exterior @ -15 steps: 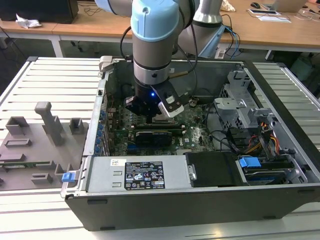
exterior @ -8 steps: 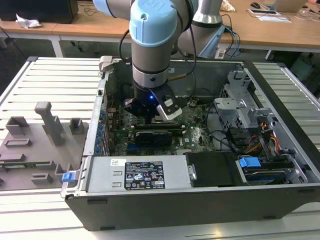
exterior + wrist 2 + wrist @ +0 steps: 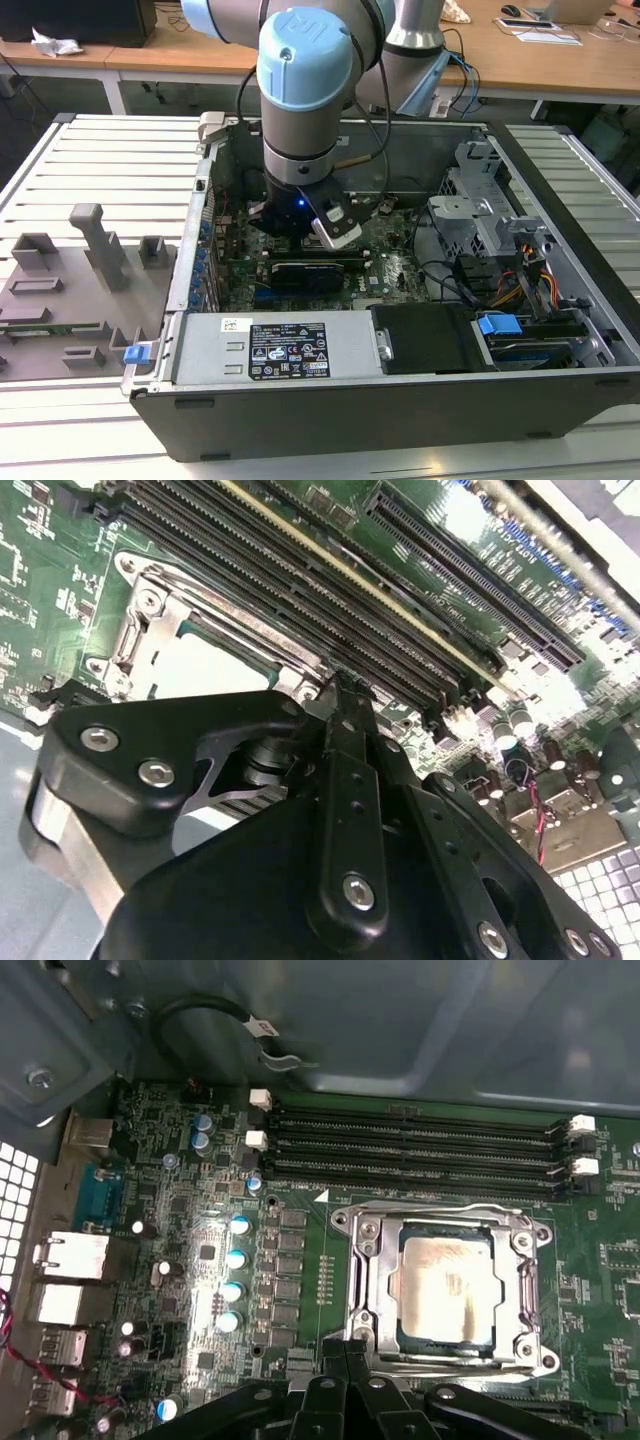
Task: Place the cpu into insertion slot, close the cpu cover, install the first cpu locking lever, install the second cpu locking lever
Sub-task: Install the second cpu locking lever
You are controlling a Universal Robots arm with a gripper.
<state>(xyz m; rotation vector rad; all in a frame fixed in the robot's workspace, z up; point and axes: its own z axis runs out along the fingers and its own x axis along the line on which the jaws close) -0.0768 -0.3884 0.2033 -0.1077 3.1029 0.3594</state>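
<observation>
The cpu (image 3: 445, 1290) is seen seated in the insertion slot (image 3: 368, 1295) with the cpu cover (image 3: 450, 1212) lowered around it. The gripper (image 3: 345, 1365) is poised at the socket's near edge, fingers drawn together with nothing visibly held; the socket lies directly beyond the fingertips.

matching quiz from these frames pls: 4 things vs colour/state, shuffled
Things:
1. cpu
2. cpu cover
3. memory slots
4. tool

States:
A. long, black, empty
B. black, at the socket's edge
C. silvery frame lying down around the chip
D. dull silver top, seated in the insertion slot

Pairs: 1-D, 2-C, 3-A, 4-B
</observation>
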